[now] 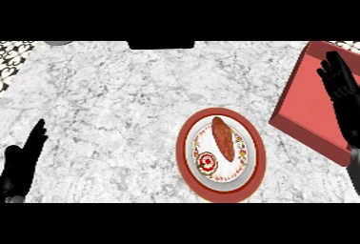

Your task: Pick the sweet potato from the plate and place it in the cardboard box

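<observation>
A brown-red sweet potato (224, 138) lies lengthwise on a round plate (253, 157) with a red rim and patterned white centre, on the marble counter. At the right edge a red, flat open box (306, 102) sits tilted. My right hand (343, 90) is open, fingers straight, over the box's right part, away from the plate. Low at the left edge, well apart from the plate, my left hand (21, 162) is open with fingers up.
The grey-white marble counter (112, 105) spreads wide between the left hand and the plate. A dark object (162, 45) shows at the counter's far edge, and a patterned tile strip (14, 59) runs along the far left.
</observation>
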Tool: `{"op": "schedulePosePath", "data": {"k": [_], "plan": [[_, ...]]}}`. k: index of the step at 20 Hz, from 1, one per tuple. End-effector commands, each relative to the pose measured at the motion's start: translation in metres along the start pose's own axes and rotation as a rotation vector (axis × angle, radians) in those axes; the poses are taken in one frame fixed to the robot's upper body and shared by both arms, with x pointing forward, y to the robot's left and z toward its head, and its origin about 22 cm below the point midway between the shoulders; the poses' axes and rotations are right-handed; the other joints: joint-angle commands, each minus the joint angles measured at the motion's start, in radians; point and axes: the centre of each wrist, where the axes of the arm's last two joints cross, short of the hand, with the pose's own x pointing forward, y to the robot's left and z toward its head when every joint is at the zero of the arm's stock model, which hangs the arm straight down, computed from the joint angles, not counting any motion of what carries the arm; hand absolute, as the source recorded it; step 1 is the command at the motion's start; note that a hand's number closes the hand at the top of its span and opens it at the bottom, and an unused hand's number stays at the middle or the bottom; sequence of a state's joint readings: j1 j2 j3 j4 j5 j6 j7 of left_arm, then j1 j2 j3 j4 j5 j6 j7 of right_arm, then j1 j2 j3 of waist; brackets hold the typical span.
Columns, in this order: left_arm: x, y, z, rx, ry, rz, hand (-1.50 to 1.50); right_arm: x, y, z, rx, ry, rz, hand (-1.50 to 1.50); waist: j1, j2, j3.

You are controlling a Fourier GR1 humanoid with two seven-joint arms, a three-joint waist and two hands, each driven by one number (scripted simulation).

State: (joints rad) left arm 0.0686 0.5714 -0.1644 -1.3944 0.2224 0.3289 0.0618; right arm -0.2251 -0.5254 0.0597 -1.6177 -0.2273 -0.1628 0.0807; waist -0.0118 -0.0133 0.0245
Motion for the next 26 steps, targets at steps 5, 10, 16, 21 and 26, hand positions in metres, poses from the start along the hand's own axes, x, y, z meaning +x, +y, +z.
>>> {"op": "schedulePosePath", "data": {"k": [5,10,16,21,26], "plan": [[0.079,-0.065,0.001,-0.344,-0.397,0.056,0.00,-0.050,0.086,0.046,0.082,0.288,-0.035,-1.50,-0.010,0.015,-0.026],[0.096,-0.085,0.002,-0.426,-0.422,0.085,0.00,-0.075,0.059,0.061,0.109,0.149,0.557,-1.50,-0.042,0.019,-0.036],[0.106,-0.107,0.001,-0.475,-0.420,0.088,0.00,-0.064,0.092,0.083,0.142,-0.021,0.890,-1.50,-0.026,0.005,-0.031],[0.113,-0.109,0.001,-0.494,-0.405,0.120,0.00,-0.002,0.106,0.093,0.104,0.059,1.018,-1.50,-0.014,0.003,-0.029],[0.099,-0.112,-0.006,-0.501,-0.427,0.083,0.00,0.062,0.130,0.107,0.297,0.186,0.993,-1.50,0.001,0.010,-0.029]]}}
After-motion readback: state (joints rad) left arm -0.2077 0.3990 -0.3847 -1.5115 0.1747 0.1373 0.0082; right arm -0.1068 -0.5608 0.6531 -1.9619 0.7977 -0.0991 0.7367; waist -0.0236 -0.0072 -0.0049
